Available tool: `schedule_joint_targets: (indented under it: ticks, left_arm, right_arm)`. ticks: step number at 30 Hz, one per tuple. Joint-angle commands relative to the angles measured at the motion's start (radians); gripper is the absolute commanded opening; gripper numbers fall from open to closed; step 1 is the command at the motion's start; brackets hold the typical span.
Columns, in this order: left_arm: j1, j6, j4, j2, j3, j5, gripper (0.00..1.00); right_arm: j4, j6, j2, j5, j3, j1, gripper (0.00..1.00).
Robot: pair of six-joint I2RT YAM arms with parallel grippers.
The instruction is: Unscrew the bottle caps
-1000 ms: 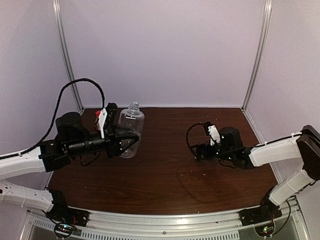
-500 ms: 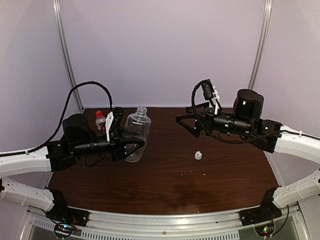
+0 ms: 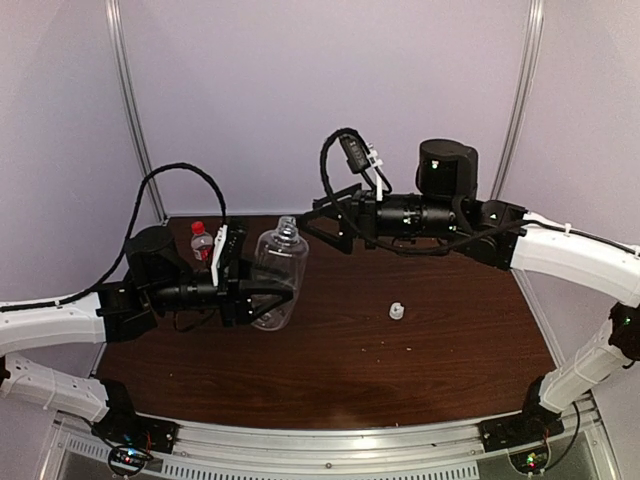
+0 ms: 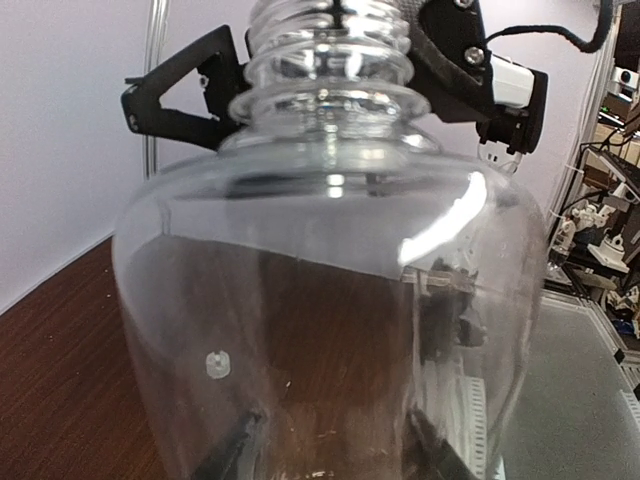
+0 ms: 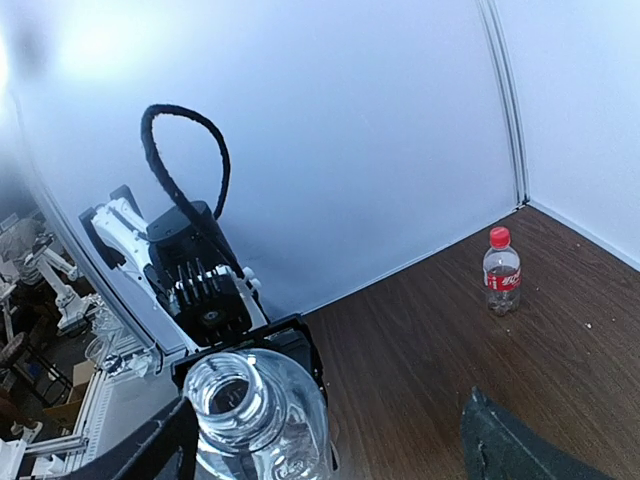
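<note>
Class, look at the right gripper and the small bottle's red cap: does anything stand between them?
Yes. The uncapped clear bottle, held by the left gripper, stands right in front of the right gripper; the red cap lies beyond it at the back left.

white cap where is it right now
In the top view the white cap sits on the brown table, right of centre, apart from the big clear bottle that the left end effector holds.

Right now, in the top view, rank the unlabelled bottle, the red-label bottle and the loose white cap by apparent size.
1. unlabelled bottle
2. red-label bottle, which stands farther back, so the gap is overstated
3. white cap
</note>
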Motion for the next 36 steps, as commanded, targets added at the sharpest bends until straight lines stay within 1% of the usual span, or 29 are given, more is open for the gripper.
schedule_joint_targets:
  ticks: [1,7,9,11,15,22,24,26,27,33,36]
  left_arm:
    - [0.005,0.008,0.09,0.01,0.004,0.043,0.44]
    - [0.006,0.022,0.096,0.044,0.015,0.049,0.44]
    - [0.006,0.023,0.093,0.061,0.025,0.054,0.44]
    - [0.006,0.019,0.097,0.072,0.031,0.058,0.44]
    - [0.005,0.02,0.108,0.079,0.037,0.049,0.44]
    - [0.005,0.016,0.114,0.086,0.038,0.047,0.44]
    - [0.005,0.017,0.114,0.085,0.034,0.045,0.44]
    - [0.005,0.015,0.114,0.084,0.03,0.038,0.44]
    - [0.006,0.013,0.114,0.081,0.029,0.034,0.44]
    - [0.005,0.01,0.116,0.067,0.017,0.011,0.45]
    - [0.005,0.007,0.116,0.063,0.012,0.003,0.45]
  right_arm:
    - [-0.067,-0.044,0.036,-0.046,0.086,0.03,0.88]
    - [-0.089,-0.07,0.062,-0.057,0.103,0.046,0.77]
    - [-0.093,-0.075,0.064,-0.058,0.101,0.05,0.72]
    - [-0.107,-0.083,0.066,-0.054,0.1,0.052,0.65]
    - [-0.116,-0.094,0.06,-0.054,0.09,0.056,0.56]
    - [-0.123,-0.102,0.054,-0.035,0.067,0.06,0.47]
    - [-0.126,-0.102,0.058,-0.036,0.07,0.06,0.41]
    - [-0.127,-0.102,0.062,-0.047,0.073,0.06,0.33]
    - [-0.125,-0.1,0.064,-0.052,0.073,0.06,0.3]
    - [-0.109,-0.091,0.068,-0.057,0.052,0.061,0.25]
    - [-0.098,-0.081,0.067,-0.062,0.044,0.061,0.19]
